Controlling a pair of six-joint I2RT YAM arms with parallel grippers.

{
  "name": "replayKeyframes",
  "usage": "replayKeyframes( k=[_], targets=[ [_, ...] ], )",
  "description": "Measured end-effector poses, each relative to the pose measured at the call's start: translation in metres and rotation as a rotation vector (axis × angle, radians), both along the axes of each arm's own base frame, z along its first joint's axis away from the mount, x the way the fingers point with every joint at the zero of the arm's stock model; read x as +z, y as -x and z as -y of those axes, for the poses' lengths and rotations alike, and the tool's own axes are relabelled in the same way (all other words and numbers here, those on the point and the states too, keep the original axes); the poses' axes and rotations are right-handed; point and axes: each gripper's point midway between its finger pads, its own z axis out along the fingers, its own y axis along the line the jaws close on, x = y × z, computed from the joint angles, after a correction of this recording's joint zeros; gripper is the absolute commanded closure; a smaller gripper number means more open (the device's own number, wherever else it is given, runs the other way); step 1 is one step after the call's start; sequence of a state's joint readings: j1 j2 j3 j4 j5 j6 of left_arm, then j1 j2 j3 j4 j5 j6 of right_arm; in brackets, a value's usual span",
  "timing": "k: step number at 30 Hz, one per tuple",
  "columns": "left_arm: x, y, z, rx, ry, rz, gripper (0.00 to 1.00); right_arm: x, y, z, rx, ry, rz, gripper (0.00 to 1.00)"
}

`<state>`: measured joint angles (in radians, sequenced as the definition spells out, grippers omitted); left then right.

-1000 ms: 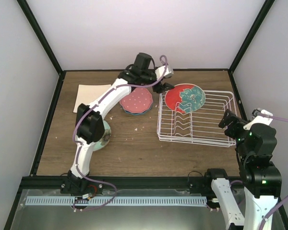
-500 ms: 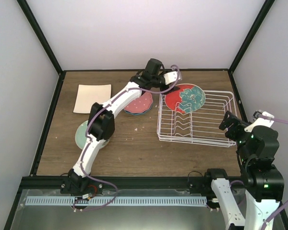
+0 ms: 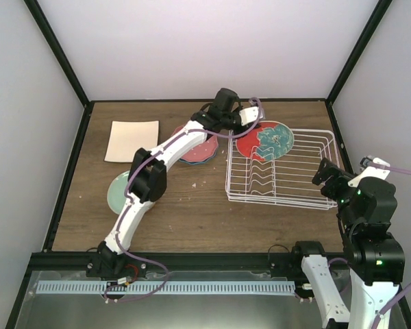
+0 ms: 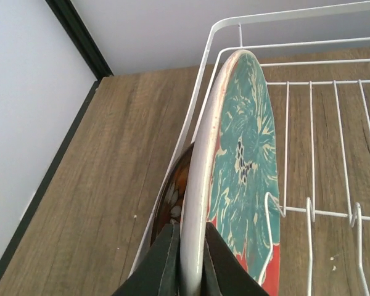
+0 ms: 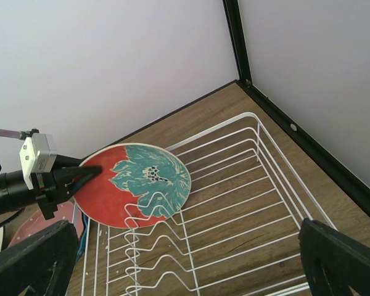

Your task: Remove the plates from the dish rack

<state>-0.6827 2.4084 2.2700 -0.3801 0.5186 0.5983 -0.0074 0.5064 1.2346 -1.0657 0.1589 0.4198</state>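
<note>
Top view: over the last second the left end effector [image 3: 241, 130] has moved slightly right and down at the far-left corner of the dish rack [image 3: 274, 203]. It is now at the red-and-teal plate [image 3: 266, 140]. Beige plate [image 3: 132, 140] and mint plate [image 3: 115, 193] lie on the table [image 3: 192, 212].

Left wrist: the fingers pinch that plate's rim. It stands upright in the rack, with the small dark red floral plate [image 4: 171, 198] just behind it.

Right wrist: right end effector [image 5: 185, 256] spread wide, holding nothing.
</note>
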Motion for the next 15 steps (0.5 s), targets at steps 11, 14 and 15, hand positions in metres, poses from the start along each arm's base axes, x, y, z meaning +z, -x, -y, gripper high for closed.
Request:
replayKeyframes(
  k=[11,14,15],
  targets=[
    [0.012,0.011,-0.004,0.049,0.011,-0.013,0.96,-0.001,0.002,0.001,-0.006,0.003,0.004,0.00],
    [0.028,0.015,-0.009,0.064,0.022,-0.009,0.96,-0.003,0.002,0.001,-0.005,0.003,0.002,0.00],
    [0.035,0.016,-0.011,0.067,0.027,-0.005,0.96,-0.003,0.002,0.001,-0.006,0.003,0.002,0.00]
  ],
)
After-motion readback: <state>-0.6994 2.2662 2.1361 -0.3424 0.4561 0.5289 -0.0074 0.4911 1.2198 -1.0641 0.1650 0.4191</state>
